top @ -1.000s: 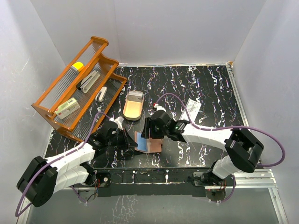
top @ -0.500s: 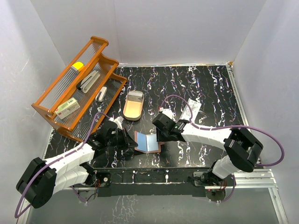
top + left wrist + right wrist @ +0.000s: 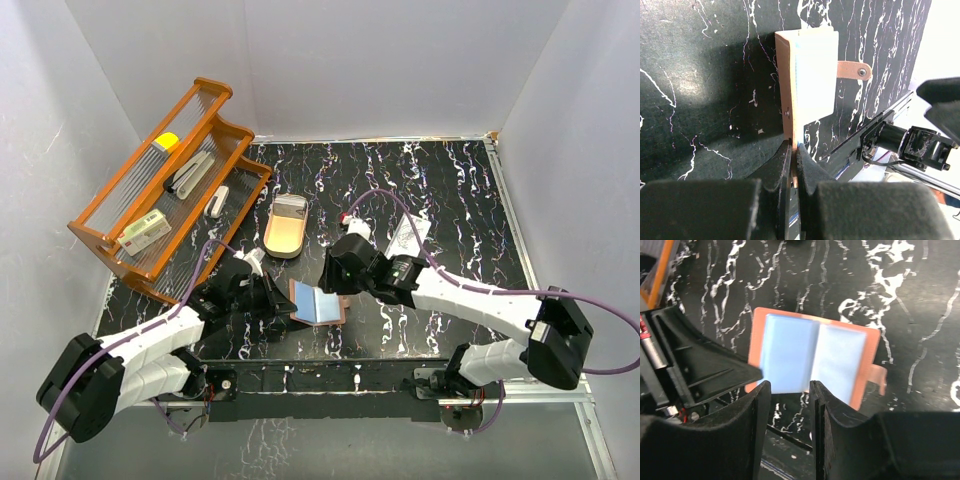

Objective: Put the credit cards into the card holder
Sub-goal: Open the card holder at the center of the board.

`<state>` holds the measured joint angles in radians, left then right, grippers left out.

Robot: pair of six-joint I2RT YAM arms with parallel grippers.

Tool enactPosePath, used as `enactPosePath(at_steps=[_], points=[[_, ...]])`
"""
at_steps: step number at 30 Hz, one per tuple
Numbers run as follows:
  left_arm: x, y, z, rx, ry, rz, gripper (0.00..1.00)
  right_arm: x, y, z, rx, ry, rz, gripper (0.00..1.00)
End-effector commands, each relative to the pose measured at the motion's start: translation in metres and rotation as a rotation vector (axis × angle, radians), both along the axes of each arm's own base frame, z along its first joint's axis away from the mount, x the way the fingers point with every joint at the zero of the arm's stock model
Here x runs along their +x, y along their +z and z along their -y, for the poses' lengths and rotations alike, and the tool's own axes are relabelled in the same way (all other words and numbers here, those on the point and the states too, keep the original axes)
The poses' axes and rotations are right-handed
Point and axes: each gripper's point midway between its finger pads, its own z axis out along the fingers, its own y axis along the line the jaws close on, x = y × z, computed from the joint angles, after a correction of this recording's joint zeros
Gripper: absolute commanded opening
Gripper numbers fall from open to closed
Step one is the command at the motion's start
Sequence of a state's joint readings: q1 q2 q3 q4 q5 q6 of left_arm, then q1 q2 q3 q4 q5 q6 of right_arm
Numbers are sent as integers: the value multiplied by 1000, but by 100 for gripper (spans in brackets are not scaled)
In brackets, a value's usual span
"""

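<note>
The reddish-brown card holder (image 3: 318, 304) lies open on the black marbled table, its pale blue inner pockets facing up. It also shows in the left wrist view (image 3: 807, 75) and the right wrist view (image 3: 812, 357). My left gripper (image 3: 274, 299) (image 3: 794, 150) is shut on the holder's left flap edge. My right gripper (image 3: 329, 278) (image 3: 790, 386) is open and empty, just above the holder's far edge. A white credit card (image 3: 409, 232) with dark print lies on the table behind the right arm. I cannot tell whether the pale blue in the pockets is a card.
A large orange wire rack (image 3: 160, 190) stands at the far left, holding a cream box (image 3: 143, 232) and small items. A tan oval tray (image 3: 285, 225) sits behind the holder. White walls enclose the table on three sides.
My right gripper has pulled back from over the holder and its arm has swung. The holder now lies opened out. The left gripper has kept its hold.
</note>
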<state>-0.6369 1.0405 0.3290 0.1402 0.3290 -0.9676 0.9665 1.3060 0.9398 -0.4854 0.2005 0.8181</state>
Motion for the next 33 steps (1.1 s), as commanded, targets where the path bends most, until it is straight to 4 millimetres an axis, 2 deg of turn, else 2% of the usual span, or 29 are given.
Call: enactPosePath(at_steps=[1, 8, 12, 16, 22, 26, 30, 33], points=[[7, 9, 6, -31, 6, 22, 0, -1, 9, -31, 142, 56, 22, 36], [6, 4, 2, -9, 15, 11, 0, -3, -32, -49, 118, 99, -47, 37], [5, 0, -1, 11, 22, 7, 0, -1, -51, -53, 91, 107, -61, 38], [4, -6, -4, 26, 31, 0, 11, -2, -70, -55, 76, 117, -83, 38], [3, -12, -6, 44, 30, -8, 31, -9, -101, -47, 24, 111, -127, 39], [5, -14, -8, 62, 32, -6, 37, -9, -104, -42, 17, 100, -121, 38], [5, -19, -8, 72, 27, -10, 38, -8, -99, -41, 19, 100, -104, 38], [4, -21, -7, 73, 18, -11, 28, -7, -93, -41, 16, 110, -94, 39]])
